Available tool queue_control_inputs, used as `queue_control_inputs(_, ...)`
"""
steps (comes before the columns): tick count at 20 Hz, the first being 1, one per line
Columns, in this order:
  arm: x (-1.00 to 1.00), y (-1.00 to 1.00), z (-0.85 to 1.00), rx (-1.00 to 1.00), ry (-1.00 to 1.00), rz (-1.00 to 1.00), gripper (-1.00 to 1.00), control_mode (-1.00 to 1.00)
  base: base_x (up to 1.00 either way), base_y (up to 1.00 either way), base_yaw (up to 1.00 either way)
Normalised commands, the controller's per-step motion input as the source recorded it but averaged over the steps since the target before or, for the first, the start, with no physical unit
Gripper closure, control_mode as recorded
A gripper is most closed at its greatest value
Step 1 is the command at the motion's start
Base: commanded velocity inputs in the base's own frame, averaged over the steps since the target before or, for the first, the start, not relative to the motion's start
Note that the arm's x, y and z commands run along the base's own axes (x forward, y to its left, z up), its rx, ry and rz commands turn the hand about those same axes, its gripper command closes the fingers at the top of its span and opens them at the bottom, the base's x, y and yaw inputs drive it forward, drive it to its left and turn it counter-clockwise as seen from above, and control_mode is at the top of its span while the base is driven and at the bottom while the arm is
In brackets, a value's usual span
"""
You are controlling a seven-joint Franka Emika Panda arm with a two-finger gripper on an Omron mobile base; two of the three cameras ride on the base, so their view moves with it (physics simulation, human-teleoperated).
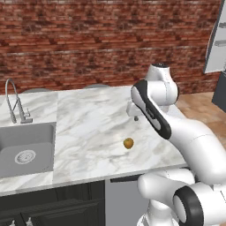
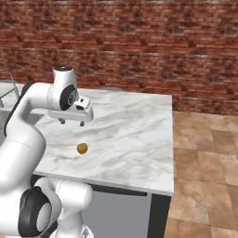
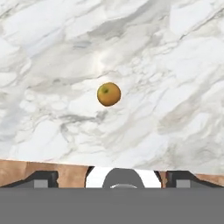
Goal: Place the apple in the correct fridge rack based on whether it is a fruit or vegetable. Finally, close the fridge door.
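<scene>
The small round yellow-orange apple [image 1: 128,143] lies alone on the white marble counter [image 1: 88,128], near its front edge and well apart from the grey sink [image 1: 26,152]. The white two-finger gripper [image 2: 71,122] hangs above the counter, behind the fruit and not touching it. Its dark fingers [image 2: 62,121] stand apart with nothing between them. In the hand view the apple [image 3: 109,94] sits near the middle of the picture. I judge the risk is rolling: a round fruit touched by one finger first can roll toward the counter edge and fall to the floor
</scene>
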Motion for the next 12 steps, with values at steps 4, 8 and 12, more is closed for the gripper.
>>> queue_control_inputs(4, 0.00, 0.02, -0.79, 0.00, 0.10, -0.08, -1.00, -1.00, 0.00, 0.00, 0.00)
queue_control_inputs(8, 0.01, 0.01, -0.78, 0.00, 0.15, -0.08, -1.00, -1.00, 0.00, 0.00, 0.00)
queue_control_inputs(12, 0.05, 0.01, -0.70, 0.00, 0.15, -0.10, -1.00, -1.00, 0.00, 0.00, 0.00)
